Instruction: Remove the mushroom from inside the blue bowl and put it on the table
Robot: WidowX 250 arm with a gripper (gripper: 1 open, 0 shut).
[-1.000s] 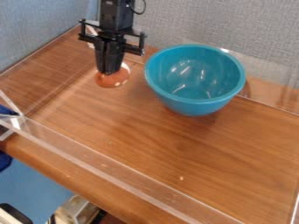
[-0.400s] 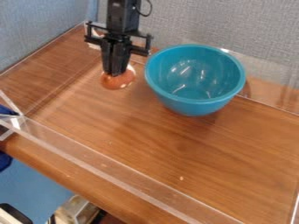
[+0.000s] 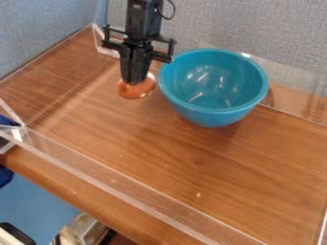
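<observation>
**Mushroom out of the bowl, held low beside it**

The round, deep, glossy turquoise-blue plastic bowl (image 3: pixel 213 87) stands upright on the wide reddish-brown wood-grain table (image 3: pixel 153 153), towards the back right. Looking down into it from here, I see only its smooth blue inside with a few pale highlights; nothing lies in it.

Just to the left of the bowl the black robot gripper (image 3: pixel 137 80) points steeply downward, its fingers drawn together around the small toy mushroom with the rounded orange-brown cap (image 3: pixel 136 89). Only the cap shows, peeking out below the dark fingertips; the stem is hidden by them. The cap sits very low over the wood, close to the bowl's left wall but outside it. Whether it already touches the tabletop I cannot tell from this angle.

Clear acrylic walls (image 3: pixel 115 191) run along the table's edges, the nearest one crossing the foreground. Behind the table hangs a grey-blue textured backdrop (image 3: pixel 52 24). The rest of the tabletop carries only reflections and grain.
</observation>
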